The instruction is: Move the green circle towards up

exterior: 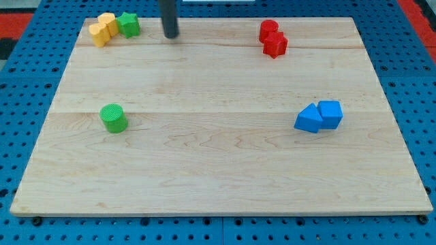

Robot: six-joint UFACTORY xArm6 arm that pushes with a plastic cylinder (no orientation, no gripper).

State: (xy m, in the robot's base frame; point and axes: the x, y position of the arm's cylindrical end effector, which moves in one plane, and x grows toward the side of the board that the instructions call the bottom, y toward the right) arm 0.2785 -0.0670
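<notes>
Camera view: rod cut off at the view's top; no pincer on it, nothing held. The tip (pixel 170 36) sat near the board's (pixel 225 170) top edge, just right of the green star-like block (pixel 128 24). Green circle (pixel 113 118), a smooth cylinder, stood mid-left, well below the tip. Pale wood grain.

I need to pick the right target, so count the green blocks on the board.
2. The green circle stands alone at the view's left, mid-board. The green star-like block sits at the top left, touching the yellow blocks. None appears hidden.
</notes>
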